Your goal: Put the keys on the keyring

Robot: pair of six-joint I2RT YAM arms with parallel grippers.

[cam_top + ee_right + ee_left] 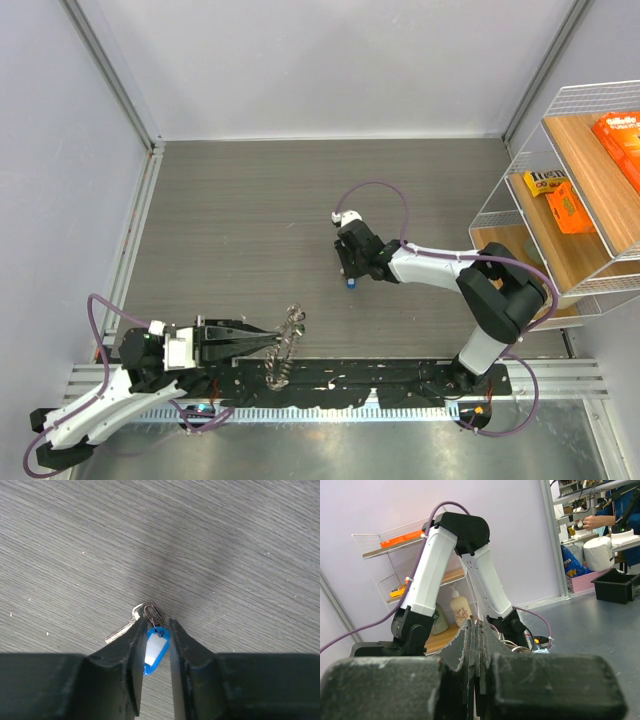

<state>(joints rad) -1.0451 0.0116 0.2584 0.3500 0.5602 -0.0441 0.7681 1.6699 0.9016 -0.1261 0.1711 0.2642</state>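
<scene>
Your right tool (158, 630) straddles the blue-tagged key (156, 651) on the surface (225, 555), blade slanting aside; whether it pinches, you cannot tell. Your left tool (265, 340), clamped on the keyring (287, 350), hangs well apart.

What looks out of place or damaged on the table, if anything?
Nothing stands out. The key with its blue tag lies on the table, inside the open right tool. The left tool holds the keyring on edge by the near side. No spill or damage shows.
</scene>
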